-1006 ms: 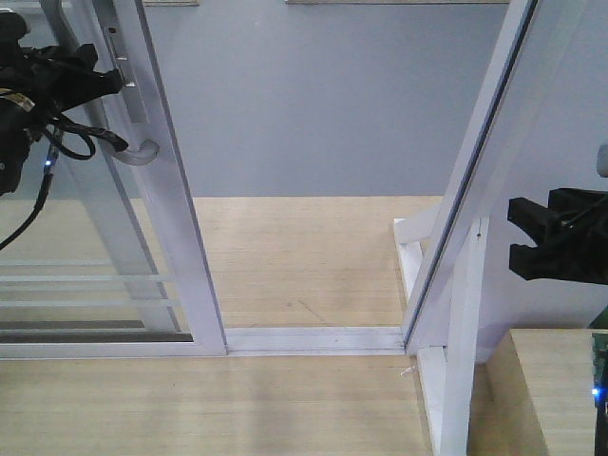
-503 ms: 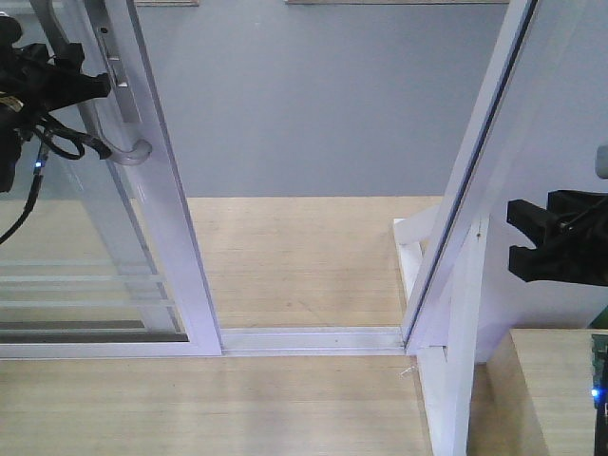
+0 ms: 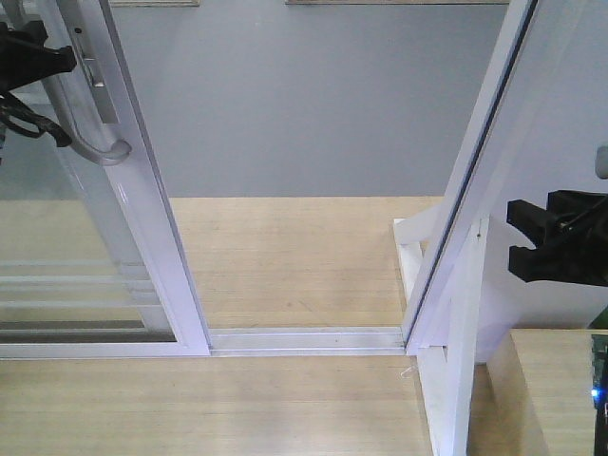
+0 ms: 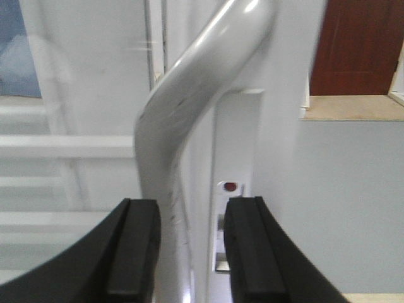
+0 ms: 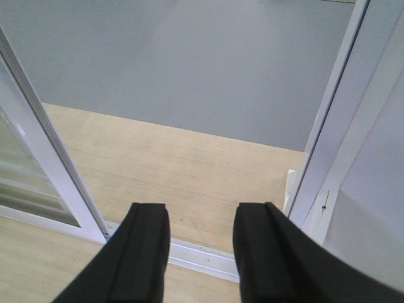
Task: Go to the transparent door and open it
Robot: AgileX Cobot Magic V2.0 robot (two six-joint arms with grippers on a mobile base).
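Observation:
The transparent door (image 3: 142, 204) stands at the left, slid partly aside, with an open gap to its right. Its curved grey handle (image 3: 87, 128) is on the stile. My left gripper (image 3: 66, 59) is at the handle near the top left. In the left wrist view the handle (image 4: 183, 113) is beyond the spread fingertips of my left gripper (image 4: 192, 252) and partly hidden behind the left finger (image 4: 136, 252), with a gap to the right one. My right gripper (image 3: 518, 237) hangs open and empty at the right, and its wrist view (image 5: 201, 252) looks down on the wooden floor and track in the opening.
A white floor track (image 3: 304, 338) crosses the opening. The fixed white frame with glass (image 3: 475, 171) and a white post (image 3: 461, 332) stand at the right. A grey wall (image 3: 313, 95) lies beyond the wooden floor. A wooden surface (image 3: 551, 389) is at the lower right.
The door and its handle have slid left together with my left gripper, and the opening is wider. My right gripper has not moved.

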